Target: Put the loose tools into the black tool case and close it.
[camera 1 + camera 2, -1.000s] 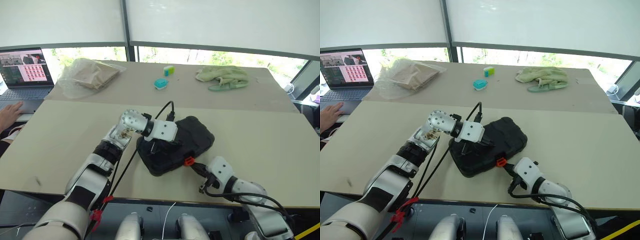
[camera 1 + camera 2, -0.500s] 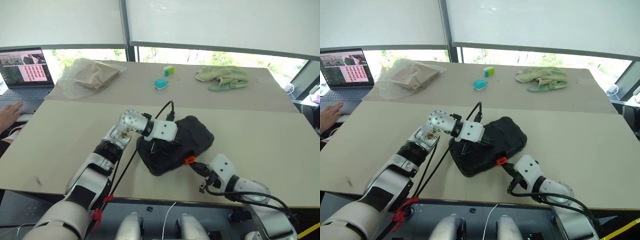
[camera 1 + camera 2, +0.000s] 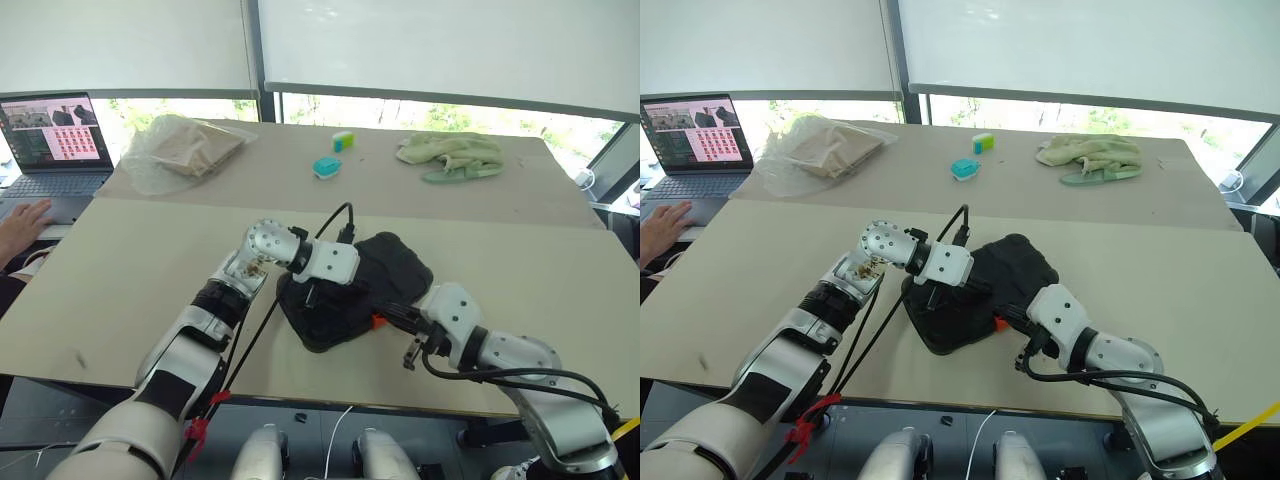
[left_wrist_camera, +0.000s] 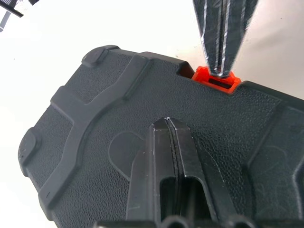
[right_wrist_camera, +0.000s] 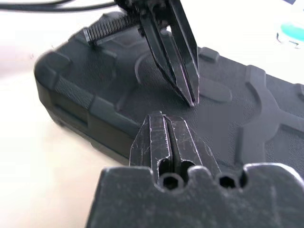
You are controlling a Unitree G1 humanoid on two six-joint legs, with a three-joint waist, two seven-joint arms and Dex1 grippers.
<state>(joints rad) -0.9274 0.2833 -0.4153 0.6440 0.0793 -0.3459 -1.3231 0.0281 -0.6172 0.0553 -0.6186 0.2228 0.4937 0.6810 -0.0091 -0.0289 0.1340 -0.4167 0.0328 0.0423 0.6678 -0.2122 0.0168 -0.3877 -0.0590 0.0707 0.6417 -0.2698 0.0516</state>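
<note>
My left fingers (image 4: 167,124) press clenched on the shut black tool case (image 4: 95,142). The left wrist view shows my clenched right fingers (image 4: 221,71) just above its orange latch (image 4: 216,80), which the right wrist view hides.

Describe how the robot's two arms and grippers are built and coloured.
Both arms have silver-white shells with black joint sections, and black cables run along them. The left arm has a round perforated wrist housing and a red tie near the shoulder. The left gripper and right gripper each have two tapered black fingers.
</note>
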